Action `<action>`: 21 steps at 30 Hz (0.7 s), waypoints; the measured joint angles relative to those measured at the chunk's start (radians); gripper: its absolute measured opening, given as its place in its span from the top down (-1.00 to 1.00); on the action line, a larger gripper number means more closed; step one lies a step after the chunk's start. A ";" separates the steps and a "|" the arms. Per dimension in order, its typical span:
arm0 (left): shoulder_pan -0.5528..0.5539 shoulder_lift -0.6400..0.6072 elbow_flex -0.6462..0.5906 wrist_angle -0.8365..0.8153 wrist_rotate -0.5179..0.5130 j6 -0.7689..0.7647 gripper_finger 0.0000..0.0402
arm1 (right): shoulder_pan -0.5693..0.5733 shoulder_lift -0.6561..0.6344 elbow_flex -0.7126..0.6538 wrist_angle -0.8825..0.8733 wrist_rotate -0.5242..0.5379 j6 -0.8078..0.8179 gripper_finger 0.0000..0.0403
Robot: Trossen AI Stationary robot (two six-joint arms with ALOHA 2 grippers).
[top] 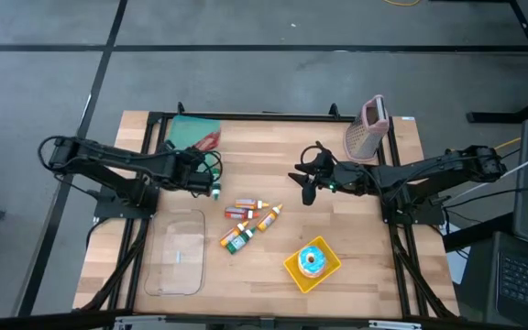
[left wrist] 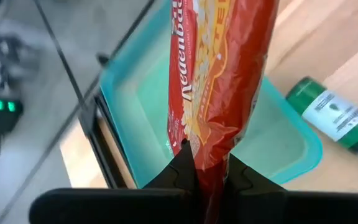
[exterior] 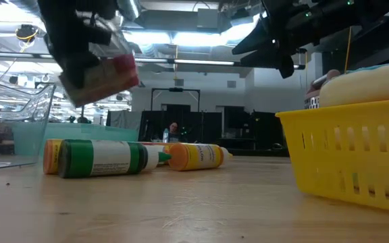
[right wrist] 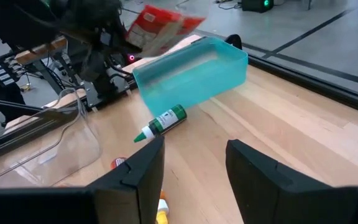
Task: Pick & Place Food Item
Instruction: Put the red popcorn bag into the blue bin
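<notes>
Left gripper (left wrist: 205,177) clamped on red snack packet (left wrist: 219,81), above teal tray (left wrist: 278,134) at upper left; right gripper (top: 306,181) mid-frame, fingers apart, holding nothing

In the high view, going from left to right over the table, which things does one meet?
left gripper holding the red packet over the teal bin → bottles → right gripper → yellow basket → pink grater

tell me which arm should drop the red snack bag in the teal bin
Left. Its hand is shut on the red snack bag beside the teal bin; the right hand is open, farther off.
</notes>
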State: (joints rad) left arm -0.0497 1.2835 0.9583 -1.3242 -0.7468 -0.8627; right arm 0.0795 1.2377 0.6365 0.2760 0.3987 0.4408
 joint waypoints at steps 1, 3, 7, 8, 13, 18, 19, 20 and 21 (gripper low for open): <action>0.004 0.010 -0.002 -0.017 0.014 -0.036 0.94 | 0.000 0.000 0.000 0.000 0.000 0.000 0.16; 0.015 0.035 -0.001 -0.064 0.029 -0.112 0.94 | 0.000 0.000 0.000 0.000 0.000 0.000 0.16; 0.050 0.085 -0.002 -0.112 0.079 -0.213 0.94 | 0.000 0.000 0.000 0.010 -0.023 -0.007 0.16; 0.059 0.097 -0.002 -0.126 0.089 -0.228 0.94 | 0.000 0.000 0.000 0.015 -0.032 -0.012 0.16; 0.112 0.138 -0.002 -0.146 0.140 -0.289 0.94 | 0.000 0.000 0.000 0.047 -0.076 -0.055 0.16; 0.156 0.170 -0.002 -0.138 0.172 -0.327 0.94 | 0.000 0.000 0.000 0.085 -0.128 -0.103 0.16; 0.167 0.178 -0.002 -0.134 0.174 -0.329 0.94 | 0.000 0.000 0.001 0.090 -0.141 -0.112 0.16; 0.179 0.186 -0.002 -0.128 0.175 -0.329 0.94 | 0.000 0.000 0.003 0.089 -0.156 -0.121 0.16; 0.191 0.194 -0.002 -0.122 0.177 -0.329 0.94 | 0.000 0.000 0.007 0.088 -0.171 -0.132 0.16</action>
State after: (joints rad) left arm 0.1417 1.4778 0.9565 -1.4462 -0.5694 -1.1915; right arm 0.0792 1.2377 0.6436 0.3640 0.2274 0.3090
